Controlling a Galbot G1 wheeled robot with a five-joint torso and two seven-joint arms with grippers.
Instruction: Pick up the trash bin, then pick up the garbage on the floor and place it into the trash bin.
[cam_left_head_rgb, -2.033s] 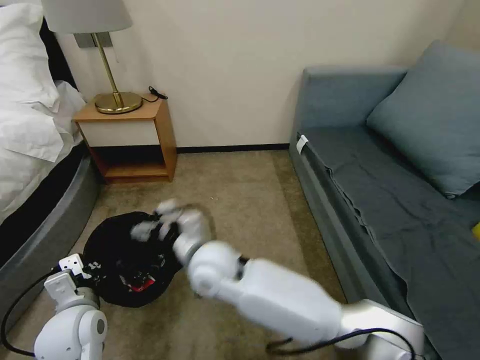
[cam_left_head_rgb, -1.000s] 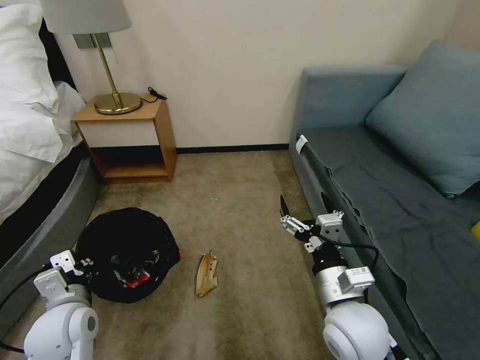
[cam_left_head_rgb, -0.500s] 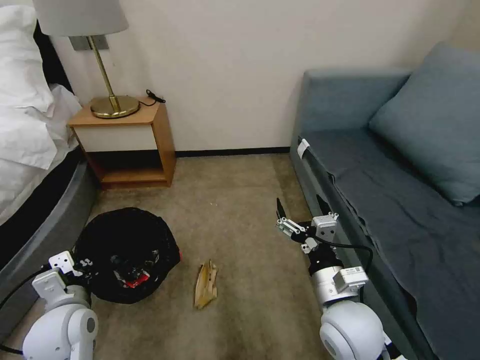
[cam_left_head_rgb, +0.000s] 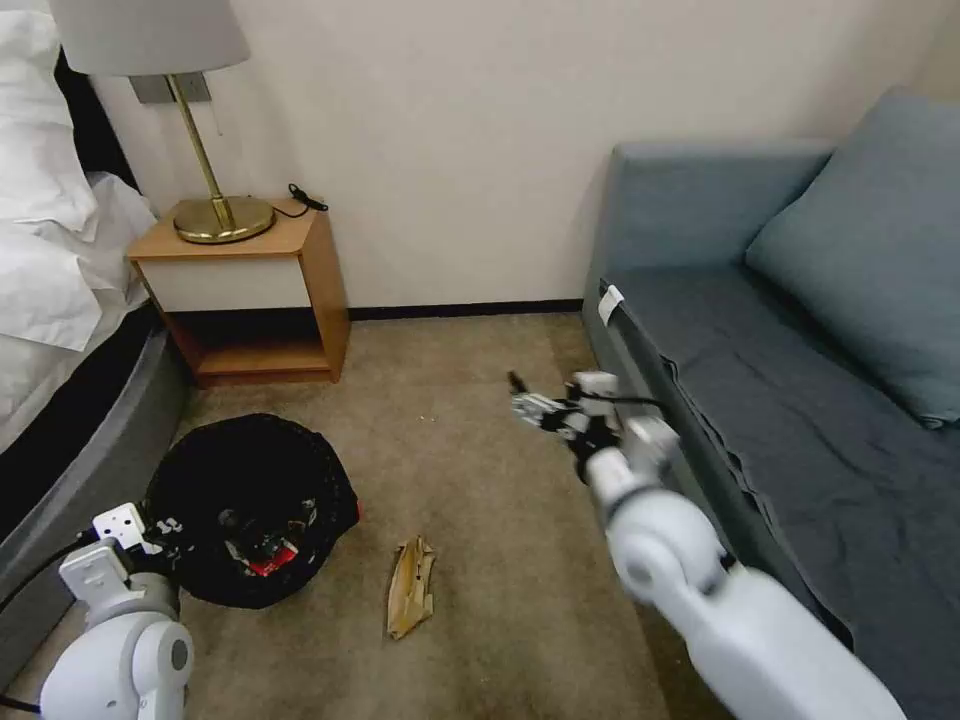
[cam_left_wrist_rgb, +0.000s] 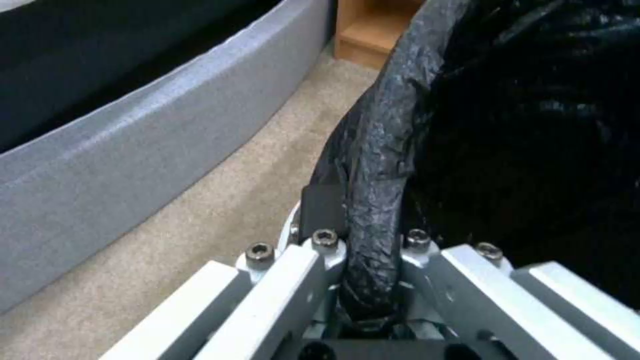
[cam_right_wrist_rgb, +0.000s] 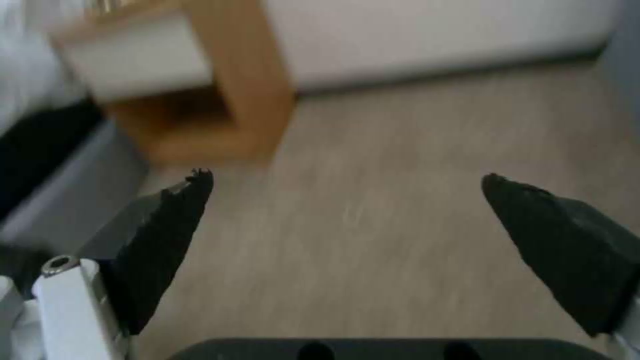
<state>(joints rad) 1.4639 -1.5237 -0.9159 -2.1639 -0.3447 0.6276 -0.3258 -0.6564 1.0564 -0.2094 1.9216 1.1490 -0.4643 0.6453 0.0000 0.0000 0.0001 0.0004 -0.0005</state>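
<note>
Two claws in play here. The left claw (cam_left_wrist_rgb: 370, 280) is clamped tight on the bag-covered rim of the trash bin (cam_left_head_rgb: 250, 505), which sits on the carpet floor (cam_left_head_rgb: 470, 400) right next to the curved grey base of the bed (cam_left_head_rgb: 90, 450). In the left wrist view you can see the crinkled black liner pinched between the fingers (cam_left_wrist_rgb: 320, 210). Inside the bin there's already some litter, including a red-and-white wrapper (cam_left_head_rgb: 268, 562).

The right claw (cam_left_head_rgb: 525, 405) is out over the middle of the floor, near the front edge of the blue sofa (cam_left_head_rgb: 800, 400), with its fingers (cam_right_wrist_rgb: 160, 235) spread wide apart and nothing in them; in the right wrist view there's just bare carpet between the black tips.

One piece of garbage, a gold-brown wrapper (cam_left_head_rgb: 411, 587), lies flat on the floor just beside the bin, between it and the right arm. The wooden nightstand (cam_left_head_rgb: 260, 290) with the brass lamp (cam_left_head_rgb: 195, 150) stands against the wall at the far edge of the floor.
</note>
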